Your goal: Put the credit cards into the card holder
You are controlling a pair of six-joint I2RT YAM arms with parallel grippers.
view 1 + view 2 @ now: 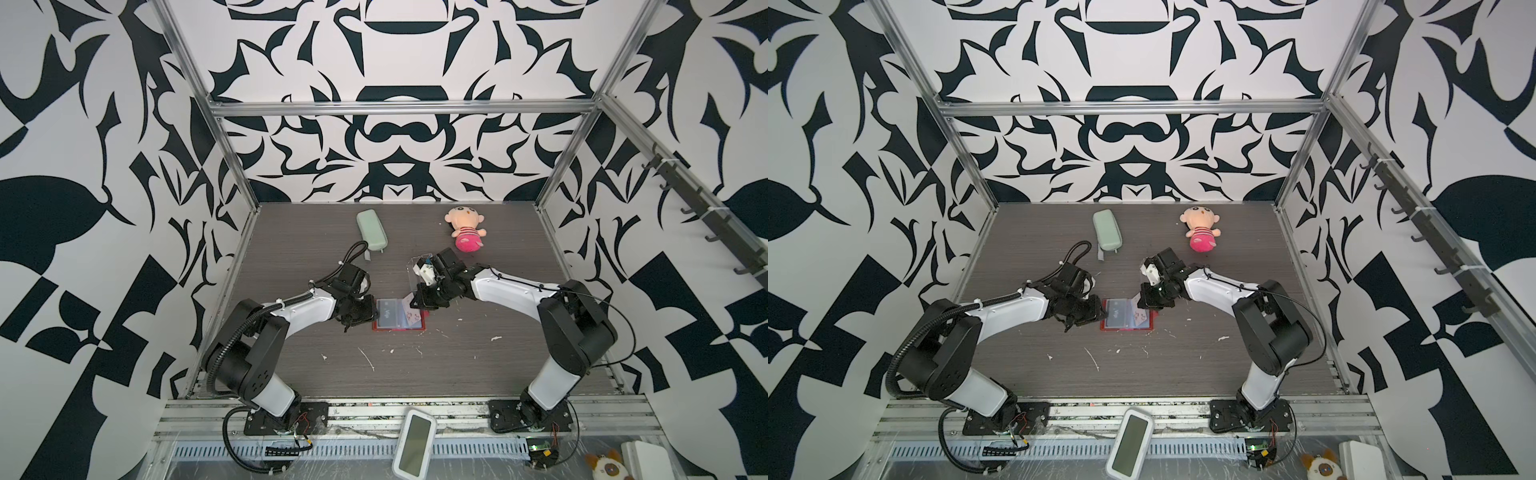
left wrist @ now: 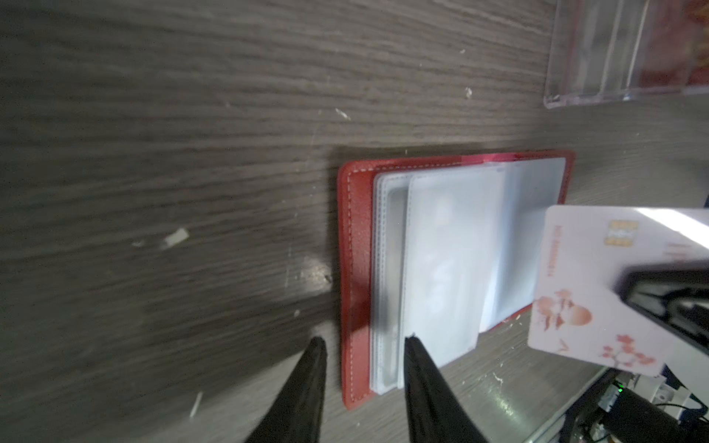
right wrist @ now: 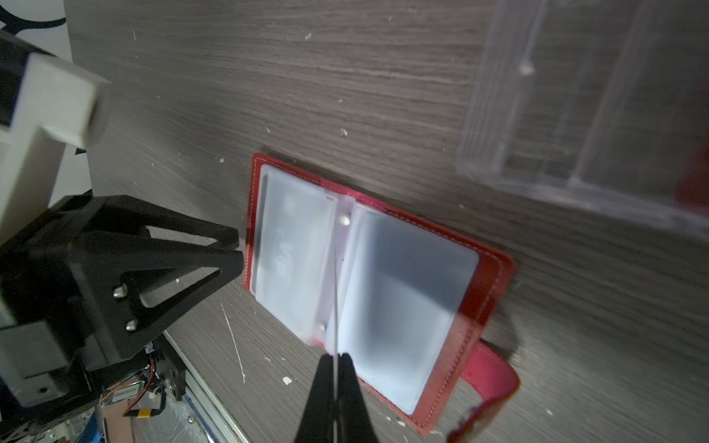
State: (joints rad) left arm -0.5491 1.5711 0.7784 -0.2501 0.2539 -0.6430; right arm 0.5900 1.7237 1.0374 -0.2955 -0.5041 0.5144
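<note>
Note the card holder [image 2: 355, 268] lying open on the table [image 1: 415, 365]. Your left gripper [image 2: 365, 339] straddles its cover edge, jaws apart, likely to steady it. Your right gripper [image 3: 336, 360] pinches a white card [image 2: 575, 287] edge-on above the holder, poised for insertion.

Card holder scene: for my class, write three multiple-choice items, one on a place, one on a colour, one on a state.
1. Where does the card holder lie? A) near the middle of the table B) at the table's far edge C) off the table
2. What colour is its cover? A) green B) blue C) red
3. How is the right gripper? A) open, empty B) shut on a white card C) shut on the holder's tab
Answers: 1 A, both top views show it mid-table; 2 C, its stitched border is red; 3 B, its jaws pinch the card's edge in the right wrist view.
</note>
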